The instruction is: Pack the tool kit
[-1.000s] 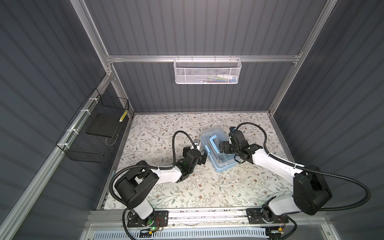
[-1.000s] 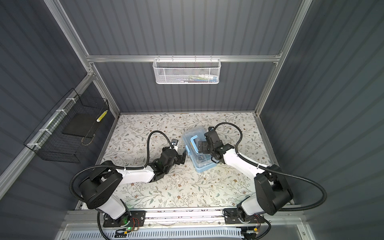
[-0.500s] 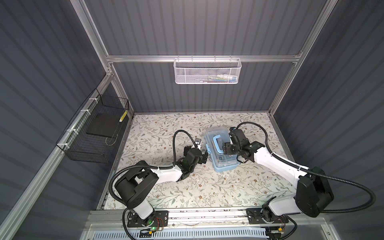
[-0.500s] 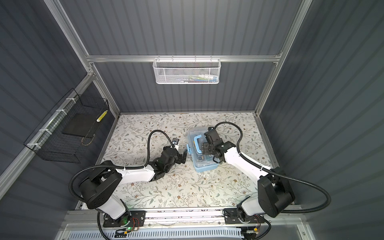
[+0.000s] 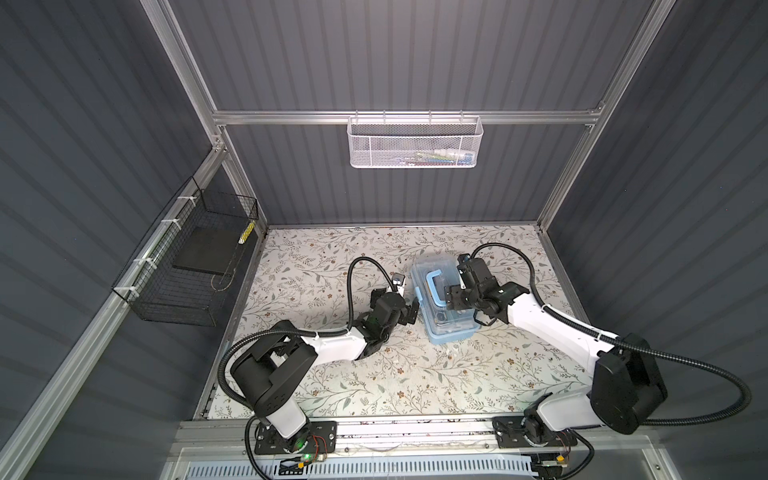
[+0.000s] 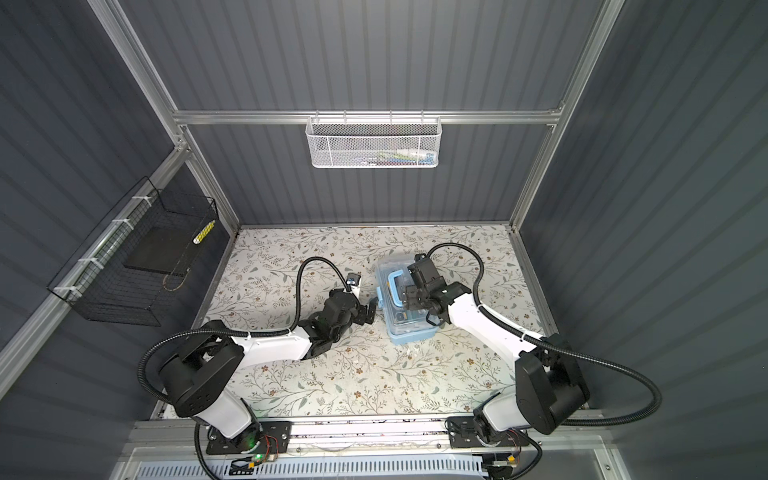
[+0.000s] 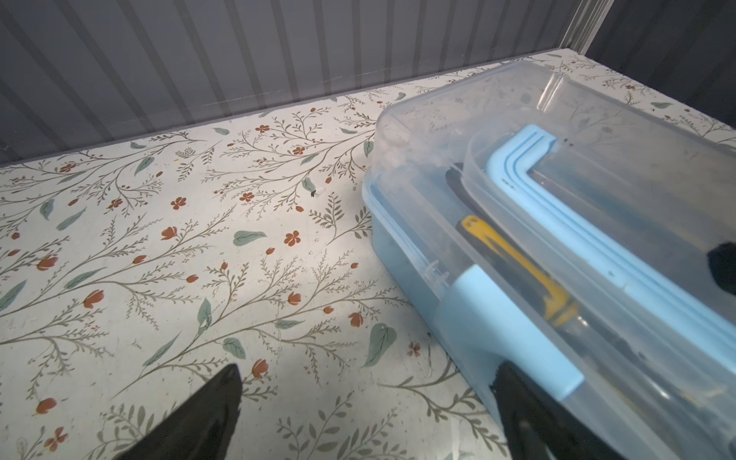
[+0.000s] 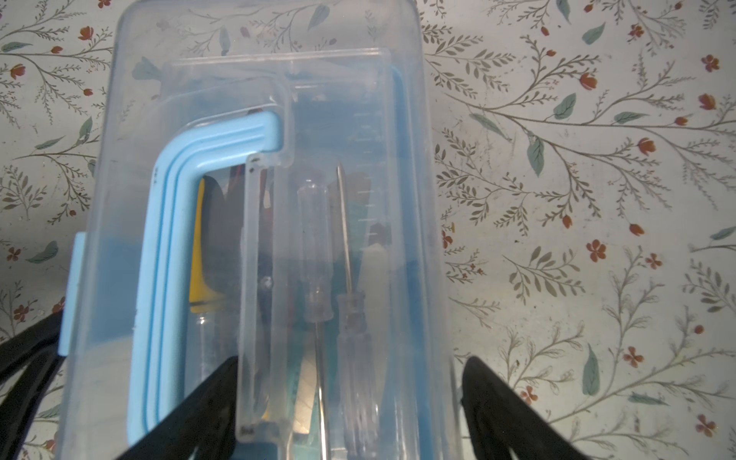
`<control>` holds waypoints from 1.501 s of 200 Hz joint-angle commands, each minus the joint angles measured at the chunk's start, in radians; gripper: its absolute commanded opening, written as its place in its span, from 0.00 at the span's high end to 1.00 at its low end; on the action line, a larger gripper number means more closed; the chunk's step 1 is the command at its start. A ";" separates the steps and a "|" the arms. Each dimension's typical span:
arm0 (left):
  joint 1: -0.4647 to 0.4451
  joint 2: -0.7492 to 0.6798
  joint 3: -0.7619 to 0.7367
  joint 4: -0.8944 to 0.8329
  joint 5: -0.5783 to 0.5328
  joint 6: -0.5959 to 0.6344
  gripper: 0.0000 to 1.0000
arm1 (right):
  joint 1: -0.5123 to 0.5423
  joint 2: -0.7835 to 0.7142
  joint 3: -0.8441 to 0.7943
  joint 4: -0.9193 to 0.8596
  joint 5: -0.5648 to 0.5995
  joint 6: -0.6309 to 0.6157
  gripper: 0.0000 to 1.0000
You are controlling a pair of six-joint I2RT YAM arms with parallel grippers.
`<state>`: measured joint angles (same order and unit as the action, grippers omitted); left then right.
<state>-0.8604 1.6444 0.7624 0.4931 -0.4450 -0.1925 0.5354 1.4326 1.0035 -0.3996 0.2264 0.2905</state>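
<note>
The left end effector (image 5: pixel 409 312) is seen low over the floral worktop (image 5: pixel 415 374), its jaws spread wide with nothing between them. In the left wrist view one finger (image 7: pixel 529 414) is set just beside the blue latch (image 7: pixel 509 330) of the box (image 5: pixel 453 334), though contact cannot be made out. The box is laid flat on the worktop right of centre, between the two arms, with its clear lid (image 8: pixel 131 79) on and its blue handle (image 5: pixel 432 286) folded flat on top. Through the lid, two clear-handled screwdrivers (image 8: pixel 350 338) and a yellow-and-black tool (image 7: pixel 513 259) are seen lying inside. The right end effector (image 5: pixel 451 297) is poised over the box from the right, jaws apart. In the right wrist view one of its fingers is placed over the lid beside the handle and the other just past the box's side wall; whether the lid is touched cannot be told. Farther off, a black wire basket (image 5: pixel 183 291) is hung on the left wall. A white mesh basket (image 5: pixel 415 145) is hung on the back rail, with small items in it too blurred to name.
</note>
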 commanded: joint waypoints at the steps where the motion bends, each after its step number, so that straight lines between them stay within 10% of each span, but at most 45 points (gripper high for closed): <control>1: 0.002 0.020 0.029 0.002 0.010 0.016 0.00 | -0.002 0.018 0.036 -0.030 0.037 -0.024 0.06; 71: 0.001 0.020 0.029 0.002 0.010 0.023 0.00 | -0.003 -0.021 0.070 -0.036 0.060 0.010 0.03; 176: 0.004 0.030 0.043 -0.010 0.055 0.033 0.00 | 0.058 0.029 0.187 -0.070 -0.036 0.138 0.73; 300: 0.030 0.045 0.045 -0.021 0.099 0.014 0.00 | 0.188 0.266 0.351 -0.114 -0.088 0.228 0.91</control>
<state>-0.8322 1.6714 0.7849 0.4698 -0.3817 -0.1764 0.7128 1.6836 1.3216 -0.4755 0.1383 0.4919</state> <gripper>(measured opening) 0.997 0.095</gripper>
